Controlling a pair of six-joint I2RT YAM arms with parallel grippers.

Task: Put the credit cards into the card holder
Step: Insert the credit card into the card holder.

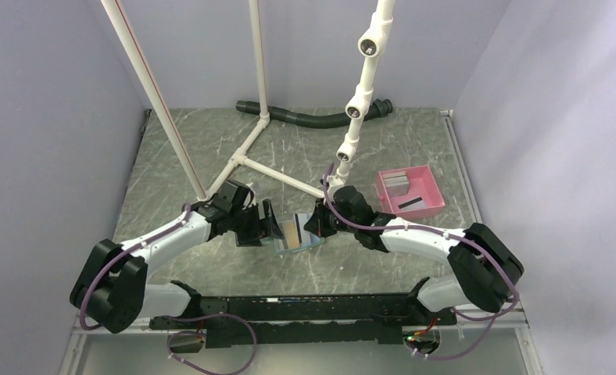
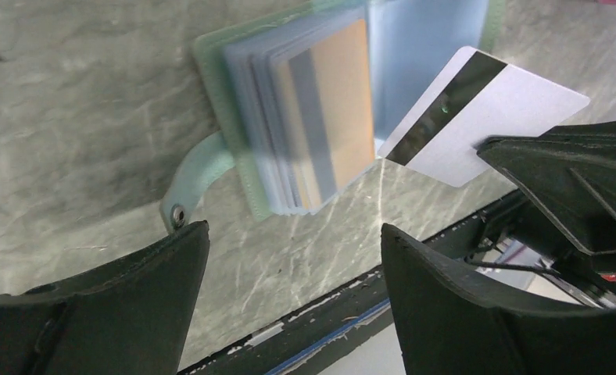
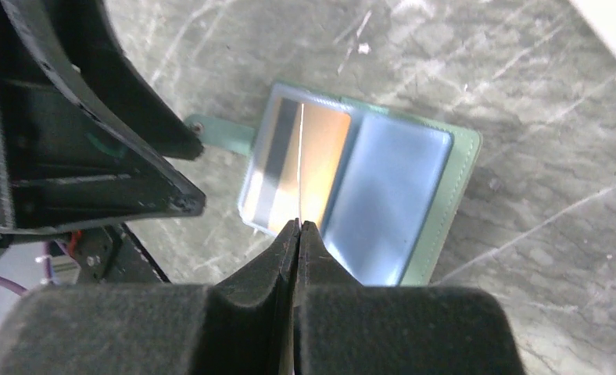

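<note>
The sage-green card holder [image 1: 299,234] lies open on the table between my two grippers, pale blue inside, with a tan card [image 2: 340,101] in its left slots. My right gripper [image 3: 298,225] is shut on a grey card with a black stripe [image 2: 485,117]. It holds the card on edge above the holder [image 3: 391,187]; the right wrist view shows the card as a thin line [image 3: 299,164]. My left gripper [image 2: 293,258] is open and empty, just left of the holder [image 2: 234,101], near its strap. More cards, grey [image 1: 396,182] and black [image 1: 412,205], lie in the tray.
A pink tray [image 1: 436,187] stands to the right of the holder. White pipe frames [image 1: 250,148] and a black corrugated hose [image 1: 305,117] stand behind. The table's black front rail [image 1: 305,308] runs close below the holder.
</note>
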